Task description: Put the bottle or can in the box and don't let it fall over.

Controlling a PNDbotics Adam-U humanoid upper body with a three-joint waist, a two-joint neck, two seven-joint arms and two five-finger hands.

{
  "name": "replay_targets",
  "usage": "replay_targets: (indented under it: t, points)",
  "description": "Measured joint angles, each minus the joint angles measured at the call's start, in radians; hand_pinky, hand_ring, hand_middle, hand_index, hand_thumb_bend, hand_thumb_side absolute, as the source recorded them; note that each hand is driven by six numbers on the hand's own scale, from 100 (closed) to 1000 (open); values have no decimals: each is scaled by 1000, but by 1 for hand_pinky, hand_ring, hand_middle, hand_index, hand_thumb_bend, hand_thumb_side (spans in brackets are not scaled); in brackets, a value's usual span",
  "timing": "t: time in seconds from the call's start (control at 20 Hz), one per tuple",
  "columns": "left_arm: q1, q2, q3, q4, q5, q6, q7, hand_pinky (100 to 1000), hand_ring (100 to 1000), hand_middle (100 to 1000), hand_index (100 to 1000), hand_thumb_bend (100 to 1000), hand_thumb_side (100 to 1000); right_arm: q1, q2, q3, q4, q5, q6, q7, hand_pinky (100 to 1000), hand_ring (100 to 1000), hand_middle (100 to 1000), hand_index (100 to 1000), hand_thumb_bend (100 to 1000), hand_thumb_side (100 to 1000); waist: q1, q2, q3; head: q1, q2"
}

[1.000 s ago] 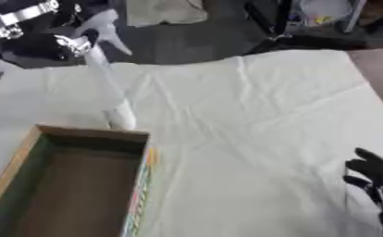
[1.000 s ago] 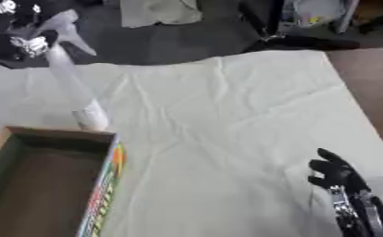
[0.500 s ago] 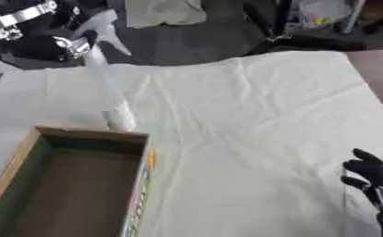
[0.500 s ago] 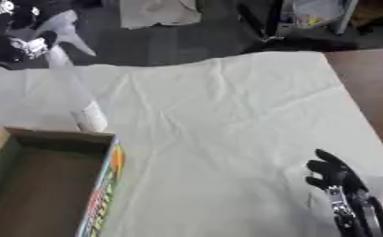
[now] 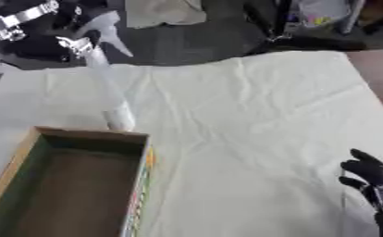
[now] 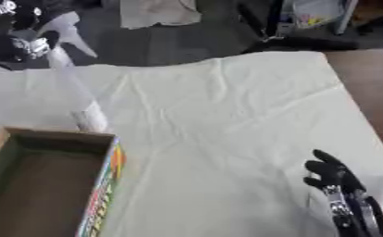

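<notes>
The left hand point(image 5: 45, 44), fingers closed on the spray head, holds the bottle point(image 5: 110, 90) as it did a second ago: tilted, base below the fingers, outside the box point(image 5: 73, 139); transfer is pending.

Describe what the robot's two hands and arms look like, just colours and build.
The left hand is black, on an arm with silver metal links. The right hand is black with slim fingers, and its wrist shows silver parts.

The open brown cardboard box point(image 5: 73, 185) gapes unobstructed from above, though a tall translucent white spray bottle point(image 5: 106, 88) leans just beyond its far wall.
</notes>
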Motion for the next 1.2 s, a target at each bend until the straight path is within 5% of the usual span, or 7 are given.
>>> replay_targets:
  t: [1.2]
  points:
    - [0, -9, -1, 0, -7, -25, 5, 801, 493, 497, 542, 100, 296, -1, 9, 0, 0, -6, 13, 3, 775, 841, 891, 744, 100, 840, 1, 0, -3, -1, 0]
